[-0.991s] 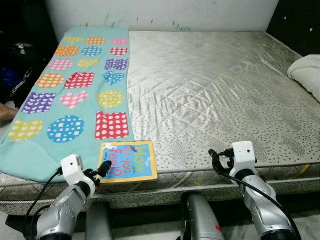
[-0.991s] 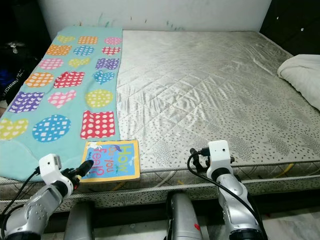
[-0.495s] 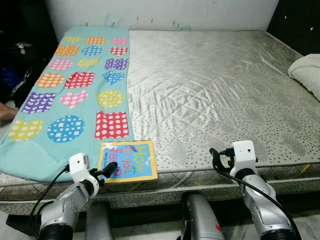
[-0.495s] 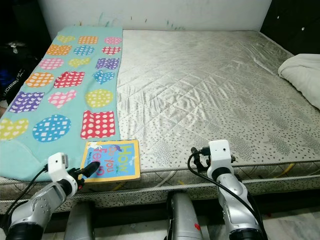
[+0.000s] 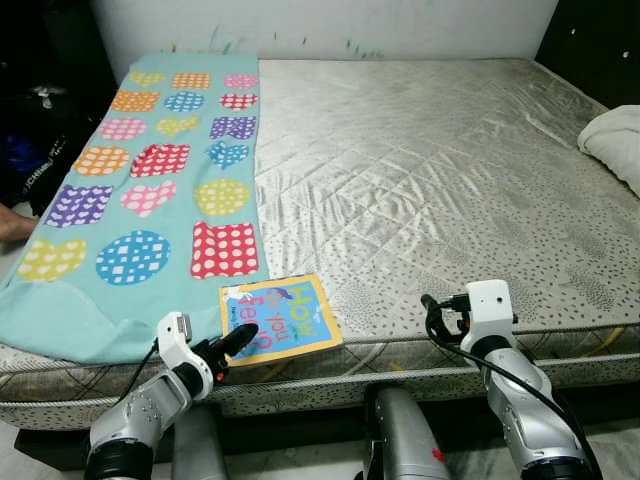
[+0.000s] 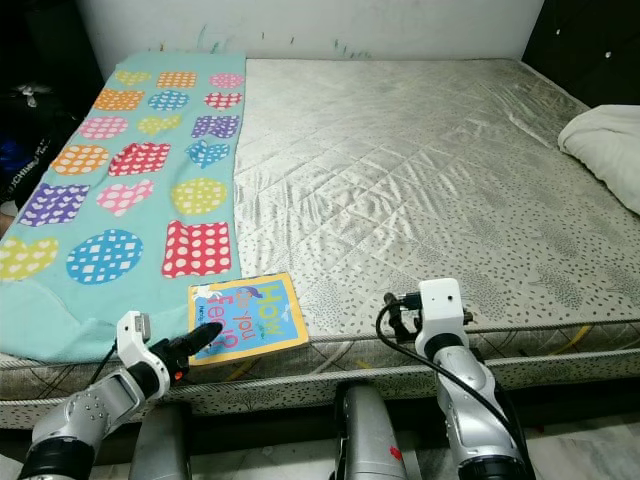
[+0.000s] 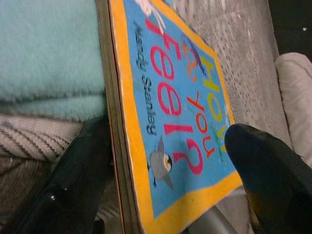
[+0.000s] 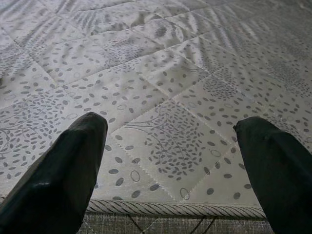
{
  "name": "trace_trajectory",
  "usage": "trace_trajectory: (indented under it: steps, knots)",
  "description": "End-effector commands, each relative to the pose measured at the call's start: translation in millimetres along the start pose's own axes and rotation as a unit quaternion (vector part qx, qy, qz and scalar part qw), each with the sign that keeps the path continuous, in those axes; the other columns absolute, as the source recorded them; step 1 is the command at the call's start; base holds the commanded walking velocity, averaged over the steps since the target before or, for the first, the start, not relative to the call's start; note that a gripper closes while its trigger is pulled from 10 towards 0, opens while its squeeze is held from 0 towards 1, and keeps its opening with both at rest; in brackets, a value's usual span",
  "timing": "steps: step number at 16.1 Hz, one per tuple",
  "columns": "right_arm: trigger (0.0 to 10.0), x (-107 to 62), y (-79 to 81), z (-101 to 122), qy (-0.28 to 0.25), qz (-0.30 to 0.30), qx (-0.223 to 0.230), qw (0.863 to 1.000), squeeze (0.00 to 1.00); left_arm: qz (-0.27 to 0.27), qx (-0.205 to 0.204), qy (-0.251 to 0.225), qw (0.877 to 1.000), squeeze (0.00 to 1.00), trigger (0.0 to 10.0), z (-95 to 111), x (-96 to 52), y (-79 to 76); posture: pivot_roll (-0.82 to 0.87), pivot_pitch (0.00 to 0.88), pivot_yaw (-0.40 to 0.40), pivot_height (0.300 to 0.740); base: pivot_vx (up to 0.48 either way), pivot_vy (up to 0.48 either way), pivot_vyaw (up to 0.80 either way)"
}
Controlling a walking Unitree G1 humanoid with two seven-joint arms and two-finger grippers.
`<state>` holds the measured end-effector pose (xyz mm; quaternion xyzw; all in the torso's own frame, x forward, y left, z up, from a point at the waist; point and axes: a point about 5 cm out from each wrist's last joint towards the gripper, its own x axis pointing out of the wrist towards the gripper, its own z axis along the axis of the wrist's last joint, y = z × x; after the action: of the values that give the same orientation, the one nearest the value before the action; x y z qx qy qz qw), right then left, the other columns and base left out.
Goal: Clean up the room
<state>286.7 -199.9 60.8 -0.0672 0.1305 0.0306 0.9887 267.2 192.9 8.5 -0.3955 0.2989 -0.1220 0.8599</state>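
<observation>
Blue picture book with a yellow border (image 5: 281,315) lay flat at the near edge of the grey quilted mattress (image 5: 430,170), skewed, one corner overlapping the hem of the teal fleece blanket with dotted coloured shapes (image 5: 150,190). Left gripper (image 5: 232,343) sat at the book's 7 o'clock corner; in the left wrist view its black fingers (image 7: 83,170) stood spread on either side of the cover's edge, whether actually pinching it could not be told. Right gripper (image 5: 432,305) hovered at the mattress edge, roughly 3 o'clock from the book and well apart from it, fingers (image 8: 63,175) wide apart and holding nothing. A white bundled cloth (image 5: 615,140) lay at the bed's 3 o'clock side.
</observation>
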Motion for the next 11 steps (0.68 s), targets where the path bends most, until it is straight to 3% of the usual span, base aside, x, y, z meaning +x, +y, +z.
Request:
trace_trajectory:
  steps: [1, 5, 6, 7, 11]
  knots:
    - [10.0, 1.6, -3.7, 3.7, -0.006, -0.006, 0.0, 1.0, 0.0, -0.004, -0.013, 0.024, 1.0, 0.0, 10.0, -7.7, 1.7, 0.5, -0.09, 0.0, -0.054, 0.525, 0.0, 0.0, 0.0]
    - [10.0, 2.0, -4.6, 4.1, -0.007, -0.009, -0.001, 1.0, 0.0, -0.027, -0.053, 0.046, 0.997, 0.0, 10.0, -15.9, 1.5, 1.9, -0.09, 0.0, -0.054, 0.525, 0.0, 0.0, 0.0]
    - [10.0, 2.1, -3.7, 3.9, -0.007, -0.008, 0.0, 1.0, 0.0, -0.039, -0.079, 0.036, 0.995, 0.0, 3.1, -13.5, 1.0, 2.0, -0.09, 0.0, -0.053, 0.525, 0.0, 0.0, 0.0]
    - [10.0, 2.1, -3.0, 4.1, -0.007, -0.008, 0.0, 1.0, 0.0, -0.049, -0.097, 0.029, 0.994, 0.0, 0.0, -9.7, 0.4, 2.1, -0.09, 0.0, -0.052, 0.525, 0.0, 0.0, 0.0]
    - [10.0, 1.2, -4.1, 3.6, -0.007, -0.011, 0.001, 1.0, 0.0, -0.048, -0.091, 0.048, 0.994, 0.0, 0.0, -12.3, 2.8, 3.6, -0.1, 0.0, -0.045, 0.525, 0.0, 0.0, 0.0]
